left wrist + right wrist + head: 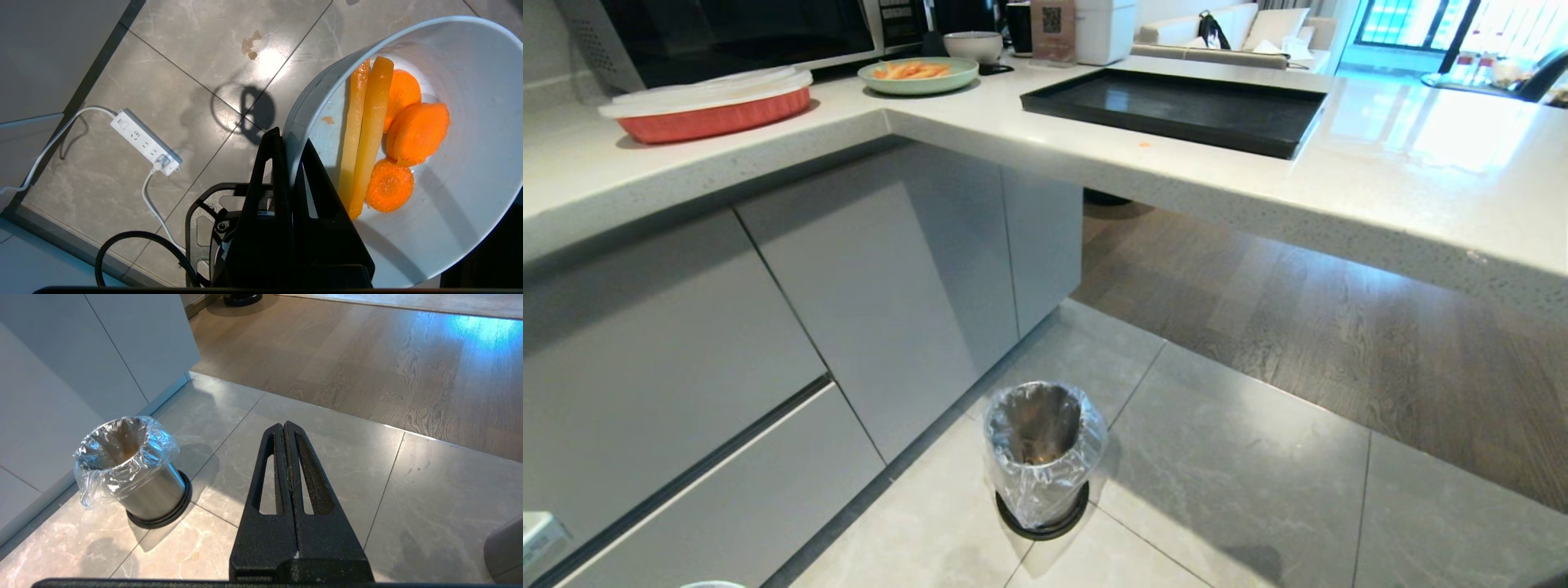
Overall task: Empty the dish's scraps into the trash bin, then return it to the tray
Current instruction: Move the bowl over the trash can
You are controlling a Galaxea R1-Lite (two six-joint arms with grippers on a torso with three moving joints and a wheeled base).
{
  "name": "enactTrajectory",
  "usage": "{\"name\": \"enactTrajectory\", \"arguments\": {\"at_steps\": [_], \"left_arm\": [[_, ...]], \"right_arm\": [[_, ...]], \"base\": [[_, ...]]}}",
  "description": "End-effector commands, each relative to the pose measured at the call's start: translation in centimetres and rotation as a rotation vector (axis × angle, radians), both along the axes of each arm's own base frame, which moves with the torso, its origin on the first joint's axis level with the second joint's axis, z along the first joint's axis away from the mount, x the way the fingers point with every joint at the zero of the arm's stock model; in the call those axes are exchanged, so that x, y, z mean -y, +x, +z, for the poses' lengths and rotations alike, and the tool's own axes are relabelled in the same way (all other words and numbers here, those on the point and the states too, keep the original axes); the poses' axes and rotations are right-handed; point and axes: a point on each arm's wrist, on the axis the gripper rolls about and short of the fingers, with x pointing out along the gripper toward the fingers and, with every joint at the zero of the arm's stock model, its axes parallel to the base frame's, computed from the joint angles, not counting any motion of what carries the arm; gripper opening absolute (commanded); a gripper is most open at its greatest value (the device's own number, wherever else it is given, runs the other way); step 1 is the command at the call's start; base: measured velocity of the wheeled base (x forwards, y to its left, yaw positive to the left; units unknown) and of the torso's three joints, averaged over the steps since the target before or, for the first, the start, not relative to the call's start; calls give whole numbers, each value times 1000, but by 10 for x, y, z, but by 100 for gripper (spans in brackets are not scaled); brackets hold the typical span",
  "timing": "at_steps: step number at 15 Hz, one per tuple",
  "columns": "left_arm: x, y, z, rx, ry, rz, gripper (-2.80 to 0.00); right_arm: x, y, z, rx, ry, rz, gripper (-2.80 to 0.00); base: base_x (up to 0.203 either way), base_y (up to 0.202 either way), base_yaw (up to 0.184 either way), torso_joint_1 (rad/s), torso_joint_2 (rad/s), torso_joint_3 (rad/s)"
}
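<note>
From your head camera, the tray [1176,110] lies bare on the far right stretch of the pale counter [1380,171], while the trash bin [1042,457] stands on the grey floor tiles [1241,490] near the foot of the grey cabinets [866,310], its clear liner crinkled over the rim. Farther left on the counter you can see a green plate [918,75] heaped with orange strips, a greyish bowl [973,45] just behind it, and a red baking dish [712,104] under a white lid; neither arm shows in this view. From your left wrist camera, the left hand [289,147] is clamped on the rim of the dish [470,163], one finger inside the wall and one outside, the dish held above the floor tiles. The scraps [384,139] sit inside the dish: three round carrot slices and two long yellowish-orange sticks lying side by side. Down on the tiles beyond the dish lies a white power strip [145,141] with its cable. From your right wrist camera, the right hand [284,428] hangs above the tiles with its fingers pressed together on nothing, and the trash bin [135,469] stands well apart from it beside the cabinets, with wood flooring [367,359] beyond.
</note>
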Motion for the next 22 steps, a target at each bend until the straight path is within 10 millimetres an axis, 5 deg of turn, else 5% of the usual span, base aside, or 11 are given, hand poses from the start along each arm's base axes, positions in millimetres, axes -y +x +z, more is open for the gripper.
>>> {"name": "enactTrajectory", "arguments": {"at_steps": [1, 22], "left_arm": [[0, 0, 0, -5, -2, 1, -280], [0, 1, -2, -18, -3, 1, -280]], "right_arm": [[0, 0, 0, 1, 1, 0, -280], [0, 0, 0, 1, 1, 0, -280]], "base": [[0, 0, 0, 0, 0, 0], [0, 0, 0, 0, 0, 0]]}}
